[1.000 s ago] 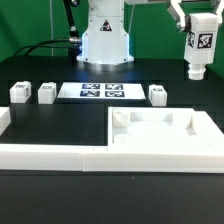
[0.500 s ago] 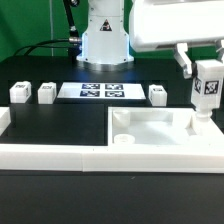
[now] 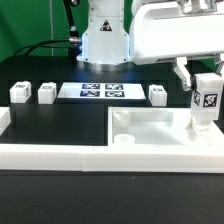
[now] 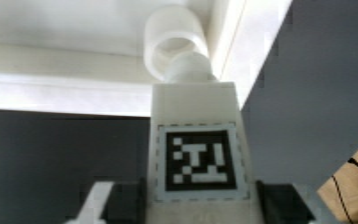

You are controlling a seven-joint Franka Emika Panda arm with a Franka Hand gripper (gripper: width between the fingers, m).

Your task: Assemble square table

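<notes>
White plastic leg [image 3: 205,100]: gripping upright with fingers [image 4: 101,203], holding lower end at near-right corner socket [image 4: 176,45] of tabletop [image 3: 160,150], probably aligning for screwing in.

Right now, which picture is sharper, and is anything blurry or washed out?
Exterior view: sharper; the tags on the marker board and the leg read clearly, though the white arm housing near the lens is overexposed to a featureless patch. Wrist view: softer; the leg's tag is fuzzy at its edges, and the table top behind it is out of focus and washed out.
</notes>
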